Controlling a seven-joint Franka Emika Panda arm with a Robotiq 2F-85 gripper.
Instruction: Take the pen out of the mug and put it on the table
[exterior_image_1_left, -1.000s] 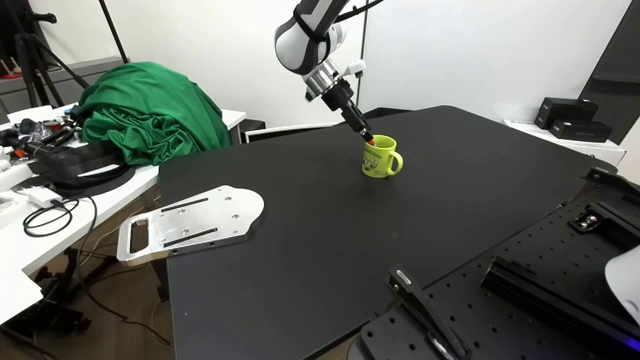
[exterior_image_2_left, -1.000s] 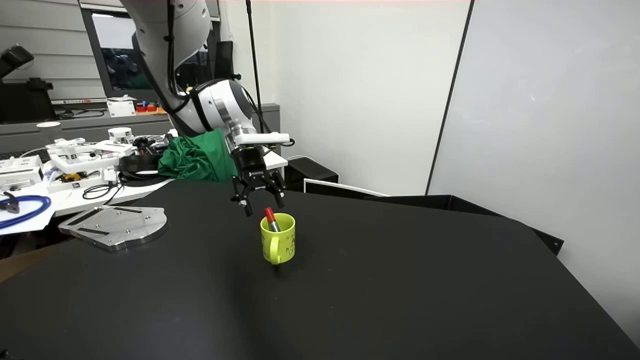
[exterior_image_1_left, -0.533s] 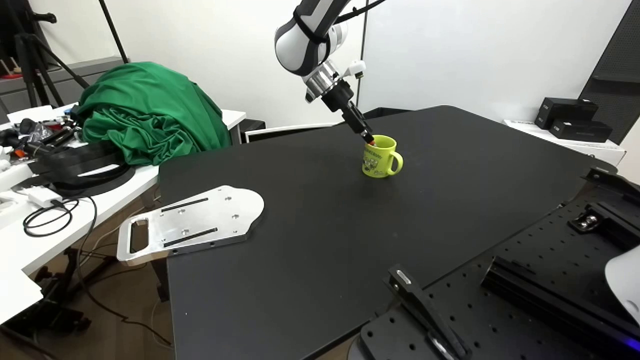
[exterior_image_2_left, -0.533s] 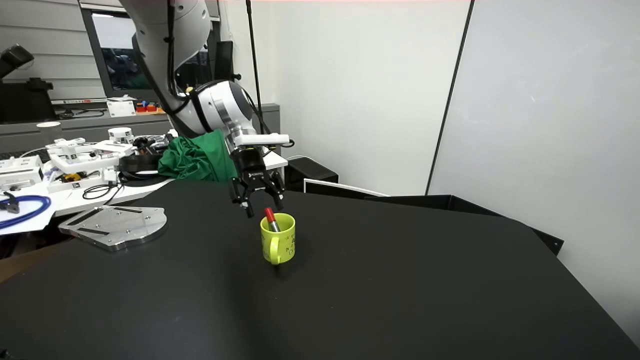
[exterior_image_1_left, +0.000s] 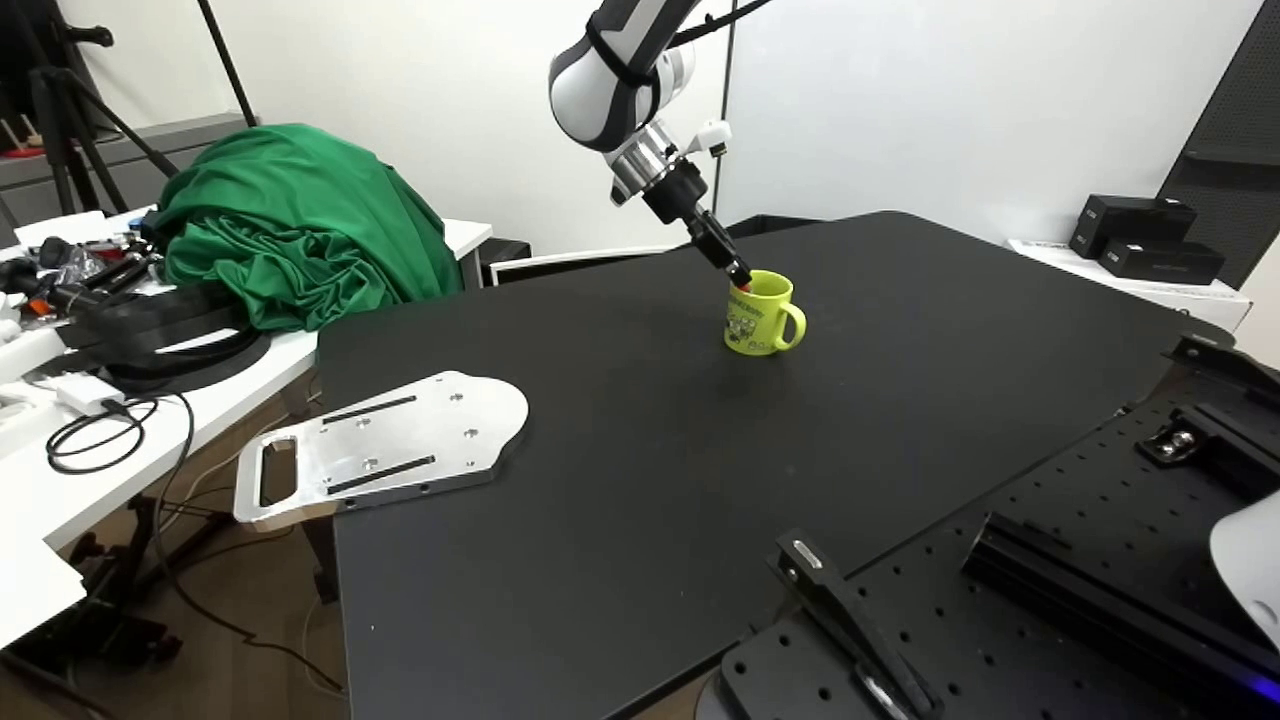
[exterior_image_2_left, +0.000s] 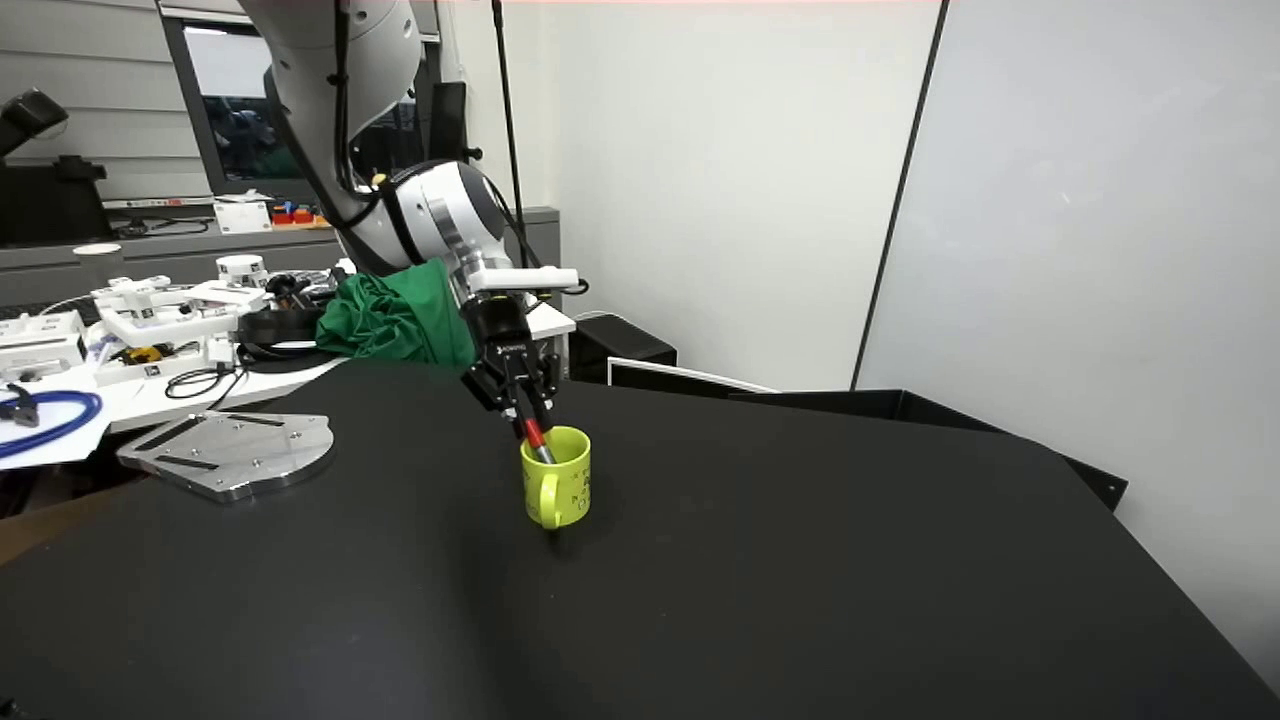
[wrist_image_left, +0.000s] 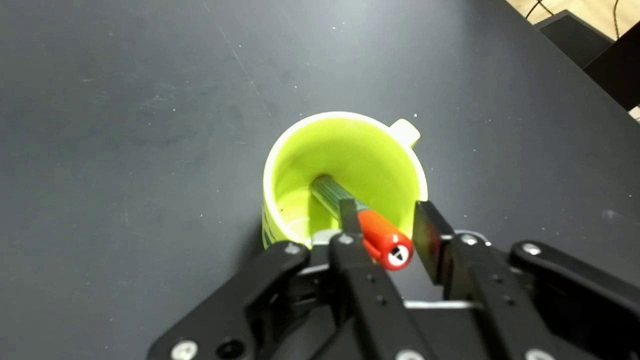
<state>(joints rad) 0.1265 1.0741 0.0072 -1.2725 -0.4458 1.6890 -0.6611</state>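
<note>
pen (wrist_image_left: 380, 232): 1 | mug (exterior_image_1_left: 754, 322): 1 | table (exterior_image_1_left: 620, 500): 1 | claw (wrist_image_left: 388, 222): 1 | metal plate (exterior_image_1_left: 415, 437): 1 | green cloth pile (exterior_image_1_left: 300, 220): 1

- The pen (wrist_image_left: 380, 231) has a bright red cap, and on the end of this cap is a white round spot with a black mark; in the wrist view the barrel looks grey-green.
- The mug (exterior_image_1_left: 758, 322) is yellow-green and carries dark printed drawings and letters.
- The table (exterior_image_1_left: 620, 460) is of matte black colour, with small pale specks.
- The gripper (wrist_image_left: 388, 217) is black, with silver screws.
- The arm (exterior_image_2_left: 385, 80) is white and grey, with black bands.
- The metal plate (exterior_image_1_left: 420, 432) is silver, with 2 long black stripes.
- The cloth (exterior_image_1_left: 300, 220) is of a plain green.
</note>
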